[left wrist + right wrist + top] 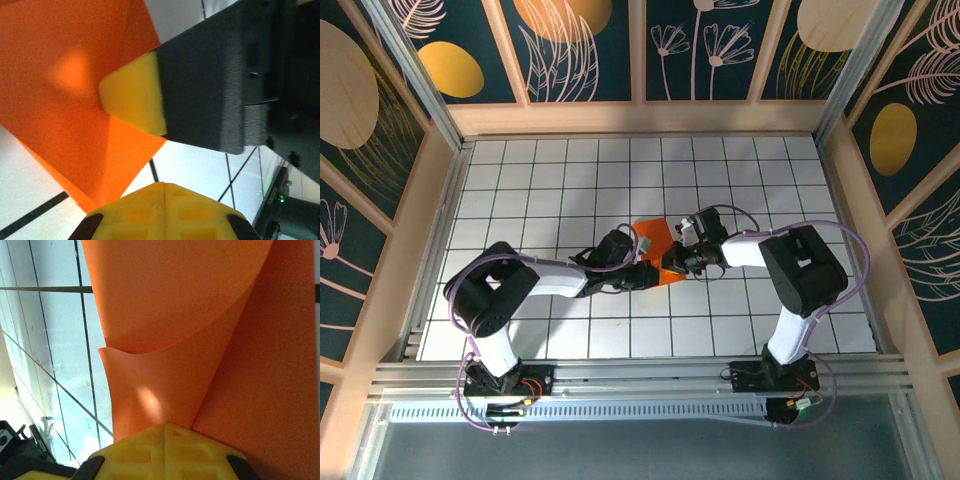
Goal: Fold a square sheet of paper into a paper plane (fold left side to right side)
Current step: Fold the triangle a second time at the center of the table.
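Note:
The square sheet of paper (655, 238) is bright orange and lies mid-table as a creased wedge with layered flaps, not a paper plane shape. My left gripper (648, 272) is shut and sits at the wedge's near left corner. In the left wrist view its joined tips (165, 186) hover by the pointed corner of the paper (65, 100), with nothing between them. My right gripper (682, 258) is shut too, its tip (165, 426) down on the folded paper (200, 315). One of its yellow fingertips (132, 97) rests on the paper's edge.
The white gridded table (570, 180) spreads free on all sides of the paper. Wooden walls (440, 200) box it in at the left, back and right. A metal rail (640, 380) carrying both arm bases runs along the near edge.

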Motion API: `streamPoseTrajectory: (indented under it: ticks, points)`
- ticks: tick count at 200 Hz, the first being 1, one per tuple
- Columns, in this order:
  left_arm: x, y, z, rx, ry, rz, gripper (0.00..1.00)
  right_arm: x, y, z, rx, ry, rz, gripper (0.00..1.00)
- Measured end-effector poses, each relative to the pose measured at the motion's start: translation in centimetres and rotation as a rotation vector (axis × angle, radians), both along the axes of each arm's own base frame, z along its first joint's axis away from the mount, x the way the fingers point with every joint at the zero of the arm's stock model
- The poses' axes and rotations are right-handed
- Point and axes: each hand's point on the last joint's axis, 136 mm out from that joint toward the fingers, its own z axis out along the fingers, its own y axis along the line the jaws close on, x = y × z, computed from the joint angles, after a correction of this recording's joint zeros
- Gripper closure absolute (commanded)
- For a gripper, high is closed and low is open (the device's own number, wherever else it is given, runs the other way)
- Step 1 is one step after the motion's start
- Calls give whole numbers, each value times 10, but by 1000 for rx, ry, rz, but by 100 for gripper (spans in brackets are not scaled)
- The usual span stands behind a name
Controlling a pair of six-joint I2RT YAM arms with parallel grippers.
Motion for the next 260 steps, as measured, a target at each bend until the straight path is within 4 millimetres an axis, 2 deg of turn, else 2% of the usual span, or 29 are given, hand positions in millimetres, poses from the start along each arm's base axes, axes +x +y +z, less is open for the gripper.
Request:
streamPoseTrajectory:
  ticks: [72,260]
  points:
    - [2,9,-18,66,8,15,97,0,0,0,0,0,0,100]
    - [2,13,-23,84,6,28,100,-1,0,1,-6,4,6,100]
